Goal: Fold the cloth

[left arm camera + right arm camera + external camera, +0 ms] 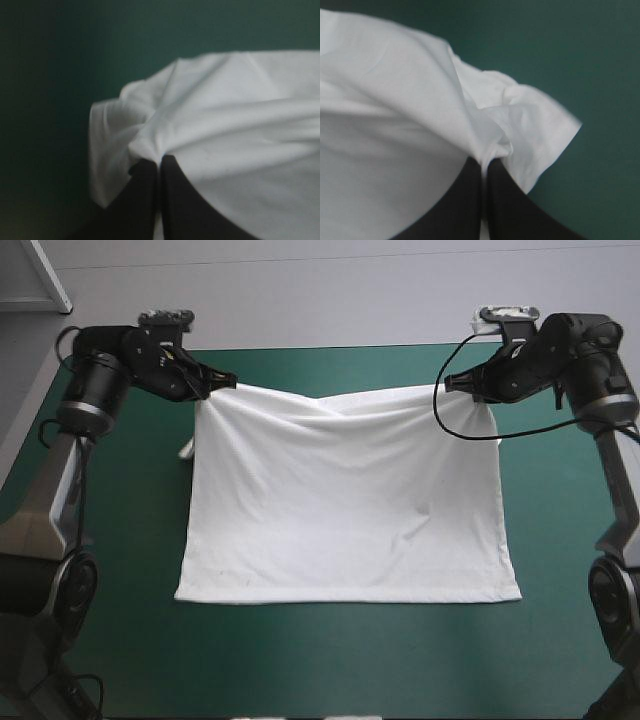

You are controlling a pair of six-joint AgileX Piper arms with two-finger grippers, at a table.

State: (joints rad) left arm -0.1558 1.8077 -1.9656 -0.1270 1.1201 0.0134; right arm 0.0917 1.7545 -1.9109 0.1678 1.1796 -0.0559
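T-shirt (pixel 345 510): white, spread across the middle and far half of the teal-green cover (pixel 300 660). In the high view the near hem is seen lying flat on the cover. The far edge is held at its two corners and sags between them in soft folds. Neck and sleeves cannot be made out. Only a small white flap (pixel 187 450) is seen beside the shirt's left edge, below the left arm. How far the held corners are raised off the cover cannot be judged from above.

Left gripper (pixel 228 381): closed down on the far left corner. In the left wrist view the left gripper (pixel 160 162) is seen with its black fingers meeting in a point and cloth bunched at the tips. The T-shirt (pixel 240 125) is cut off there, so its full outline is shown only in the high view.

Right gripper (pixel 452 380): closed down on the far right corner. In the right wrist view the right gripper (pixel 485 162) is seen pinching gathered cloth, and a loose corner of the T-shirt (pixel 395 125) hangs beside the fingers over the cover.
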